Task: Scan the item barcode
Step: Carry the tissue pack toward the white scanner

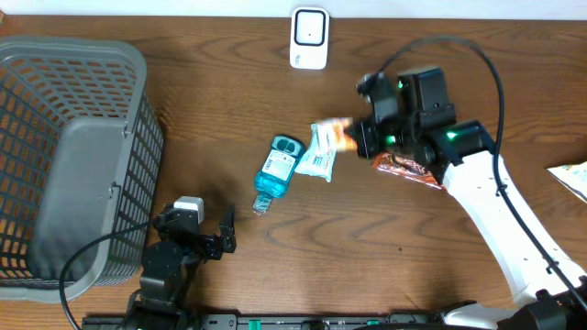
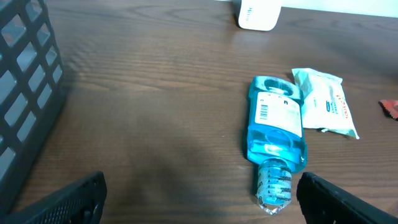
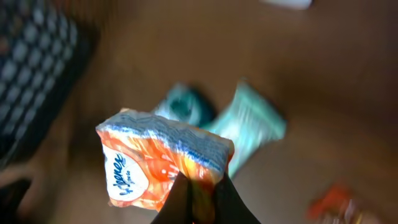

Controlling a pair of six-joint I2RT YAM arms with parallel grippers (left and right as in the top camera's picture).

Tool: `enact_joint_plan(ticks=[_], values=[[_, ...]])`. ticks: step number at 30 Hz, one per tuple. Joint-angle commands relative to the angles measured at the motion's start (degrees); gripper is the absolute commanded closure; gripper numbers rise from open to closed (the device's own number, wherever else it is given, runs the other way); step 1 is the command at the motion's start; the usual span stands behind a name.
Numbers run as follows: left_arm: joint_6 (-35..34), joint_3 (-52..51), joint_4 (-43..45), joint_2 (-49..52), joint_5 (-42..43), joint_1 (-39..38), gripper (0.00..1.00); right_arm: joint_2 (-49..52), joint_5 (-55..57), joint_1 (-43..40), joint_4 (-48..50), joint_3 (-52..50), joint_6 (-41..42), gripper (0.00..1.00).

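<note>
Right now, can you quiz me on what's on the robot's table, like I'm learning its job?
1. True or false: the blue bottle lies on its side on the table.
2. What is the right gripper pinching? A) orange tissue pack B) wipes pack C) white scanner
3. Fill in: the left gripper has its jaws ___, with nothing between them.
Key: 1 true. 2 A. 3 open.
</note>
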Motion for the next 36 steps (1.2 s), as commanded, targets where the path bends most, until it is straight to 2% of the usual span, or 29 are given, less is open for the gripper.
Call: enact_joint_plan(ticks=[1,2,3,4,5,10,13,14,16,17,19,21,22,26,30,36], values=[[1.0,-1.4,-0.3,0.1,0.7,-0.2,0.02,-0.2,1.7,0.4,3.7,-0.7,-2.8,0.71],[1.0,-1.4,-0.3,0.1,0.7,-0.2,0.02,-0.2,1.7,0.4,4.9,-0.7,-2.9,0.71],[1.0,-1.4,-0.3,0.1,0.7,-0.2,0.02,-0.2,1.8,0.4,7.1,-0.7,-2.9,0.77],[1.0,-1.4,-0.3,0.1,0.7,-0.2,0.02,-0.1,2.1,0.4,8.9,-0.7,-2.9,0.93],[1.0,-1.4,-0.3,0.1,0.7,-0.2,0.02,0.0,2.2,0.4,11.3,-0.7,-2.8,0.99],[1.0,-1.4,-0.3,0.1,0.7,-0.2,0.02,2.9,3.6,0.9,22.6,-0.7,-2.9,0.99],[1.0,-1.4,-0.3,0.1,0.7,-0.2,0.02,6.1,3.4,1.6,24.3,-0.7,-2.8,0.99],[1.0,-1.4,-0.3,0.1,0.7,-0.2,0.02,7.1,3.4,1.9,23.8,-0.7,-2.8,0.92],[1.0,-1.4,-0.3,0.1,0.7,-0.2,0.02,9.2,3.8,2.5,22.9,-0.7,-2.9,0.58],[1.0,-1.4,-0.3,0.1,0.7,-0.2,0.02,10.8,4.4,2.5,23.1,-0.7,-2.8,0.48],[1.0,-1.4,-0.3,0.1,0.7,-0.2,0.02,13.4,5.7,2.4,24.4,-0.7,-2.8,0.31],[1.0,-1.4,-0.3,0.1,0.7,-0.2,0.02,16.4,7.1,2.1,26.1,-0.7,-1.0,0.20],[1.0,-1.4,-0.3,0.1,0.7,-0.2,0.02,17.9,7.6,1.9,27.0,-0.7,0.0,0.20],[1.0,-1.4,-0.3,0.1,0.7,-0.2,0.02,24.1,8.8,0.6,33.4,-0.7,6.3,0.37],[1.0,-1.4,-0.3,0.1,0.7,-0.2,0.02,25.9,10.1,-0.7,34.8,-0.7,7.3,0.46],[1.0,-1.4,-0.3,0.1,0.7,-0.2,0.02,28.9,13.7,-1.7,34.4,-0.7,9.5,0.53]])
